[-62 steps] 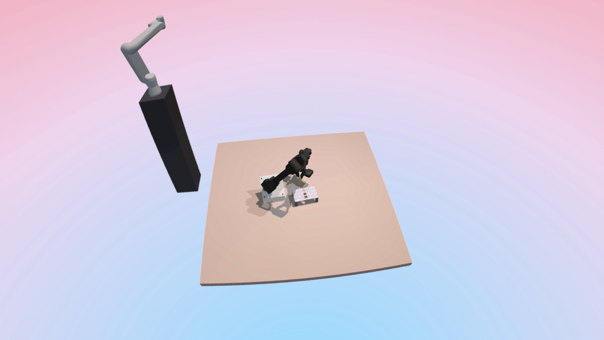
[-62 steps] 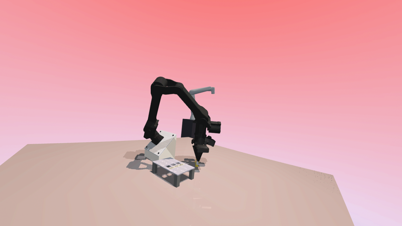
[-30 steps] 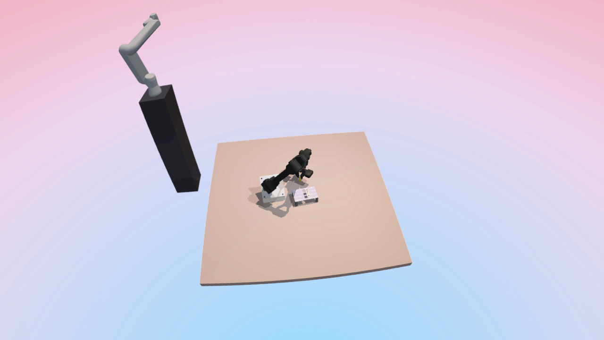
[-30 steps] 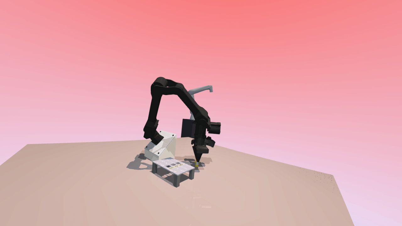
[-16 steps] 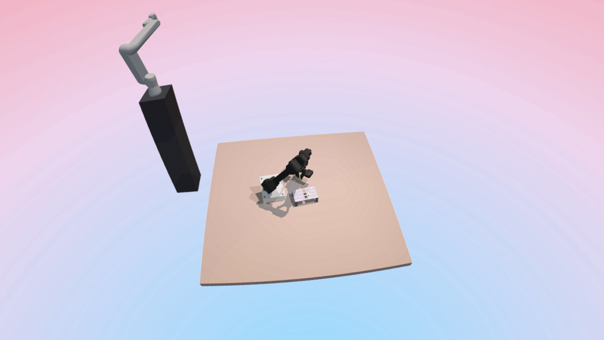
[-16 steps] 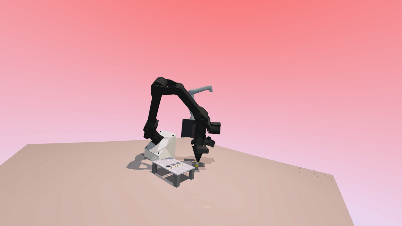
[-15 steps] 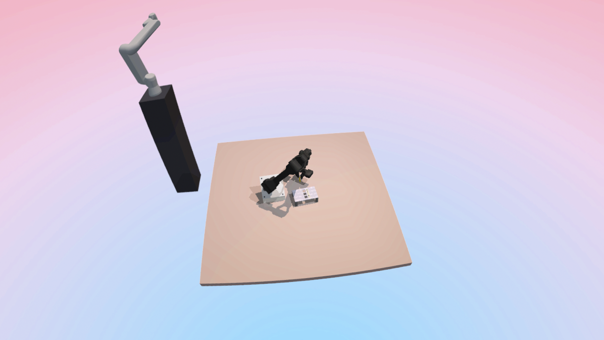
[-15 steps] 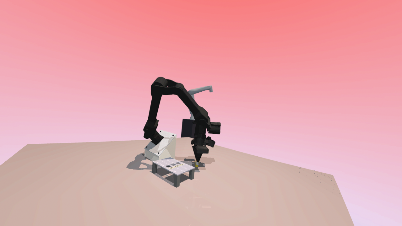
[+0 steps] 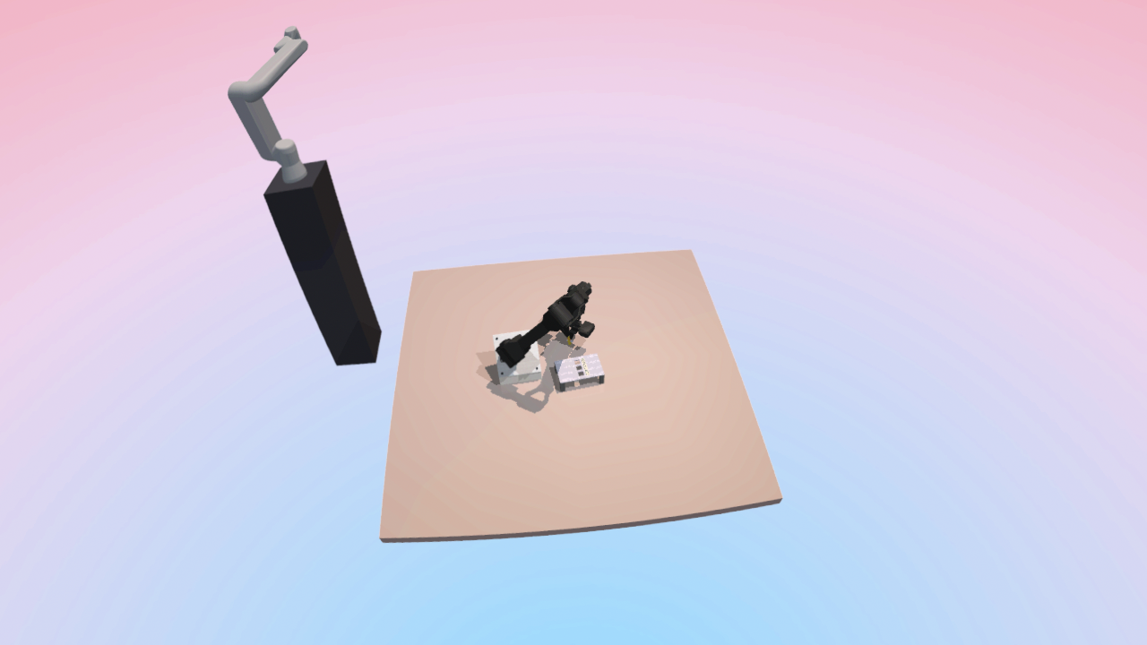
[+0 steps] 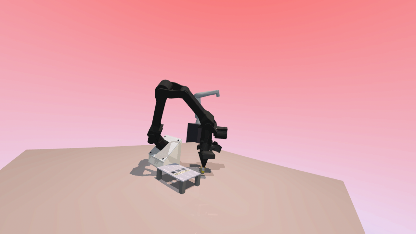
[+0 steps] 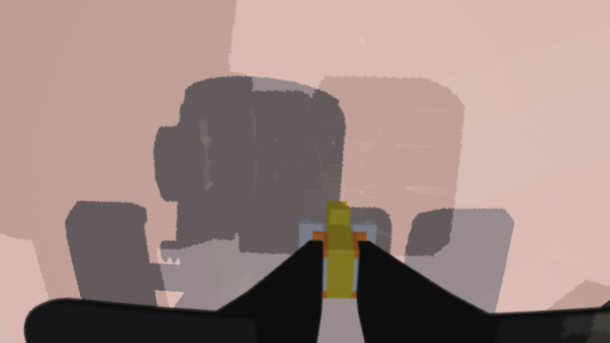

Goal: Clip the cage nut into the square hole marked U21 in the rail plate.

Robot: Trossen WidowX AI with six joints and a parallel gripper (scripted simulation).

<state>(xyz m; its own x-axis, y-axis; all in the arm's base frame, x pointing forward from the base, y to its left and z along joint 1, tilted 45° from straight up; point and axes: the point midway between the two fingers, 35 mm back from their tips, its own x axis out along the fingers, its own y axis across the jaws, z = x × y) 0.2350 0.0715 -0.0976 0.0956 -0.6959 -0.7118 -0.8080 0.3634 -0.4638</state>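
Because the cage nut [image 10: 202,170] [image 11: 339,267] is sprung, the grip on it is where trouble would most likely begin. It sits between the fingertips of the tool [image 9: 570,337] [image 10: 203,167] [image 11: 340,267], which is clamped on it. Its yellow middle stands upright, with grey and orange parts at both sides; whether its underside touches the bench [image 9: 609,465] [image 10: 232,203] [image 11: 548,57], I cannot tell. Should the pinch slacken during the carry, the wings would probably spread and the nut could tilt or drop; squeezed off-centre, it could pivot and meet the hole askew.

The rail plate [image 9: 567,371] [image 10: 187,175], raised on dark legs, lies near the nut, close to the bench's middle in the top view. A carry kept too low could knock the plate's rim. Its square holes are close together and their labels too small to read with confidence, so a slight misalignment might put the nut in U21's neighbour. Letting go before both wings pass through could leave it perched on top.

Beyond, the white base [image 9: 520,376] [image 10: 174,155] stands nearer the bench's left edge in the top view.
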